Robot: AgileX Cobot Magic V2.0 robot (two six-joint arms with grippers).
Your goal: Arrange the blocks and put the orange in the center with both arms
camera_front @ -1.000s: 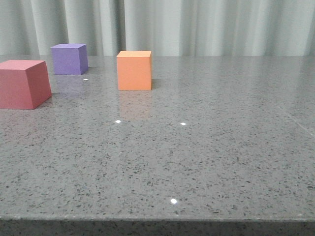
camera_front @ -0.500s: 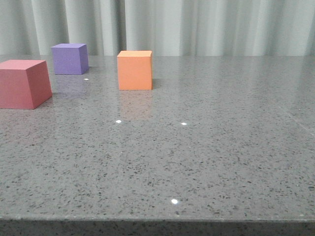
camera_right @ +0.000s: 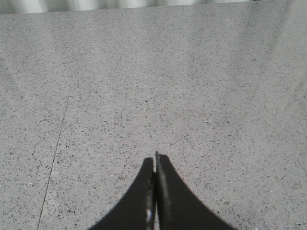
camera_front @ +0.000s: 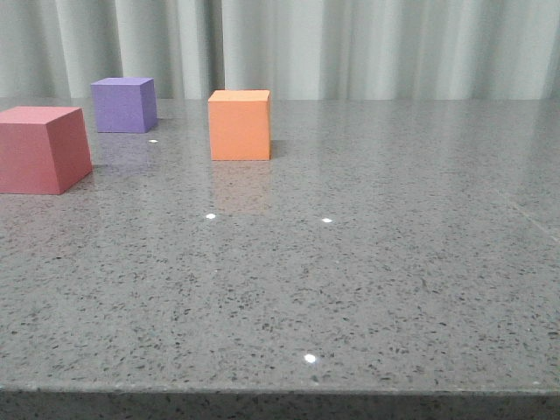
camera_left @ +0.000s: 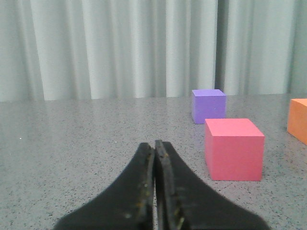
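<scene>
Three cubes stand on the grey speckled table (camera_front: 367, 262). The orange block (camera_front: 239, 125) is at the back, left of the middle. The purple block (camera_front: 123, 104) sits farther back to its left, and the red-pink block (camera_front: 39, 150) is at the left edge, nearer. Neither arm shows in the front view. In the left wrist view my left gripper (camera_left: 154, 143) is shut and empty, with the red-pink block (camera_left: 234, 149), the purple block (camera_left: 208, 106) and a corner of the orange block (camera_left: 298, 120) ahead of it. My right gripper (camera_right: 155, 155) is shut over bare table.
Pale pleated curtains (camera_front: 350, 44) hang behind the table's far edge. A thin seam (camera_right: 57, 139) runs across the tabletop in the right wrist view. The table's front edge (camera_front: 280, 391) lies near the bottom of the front view.
</scene>
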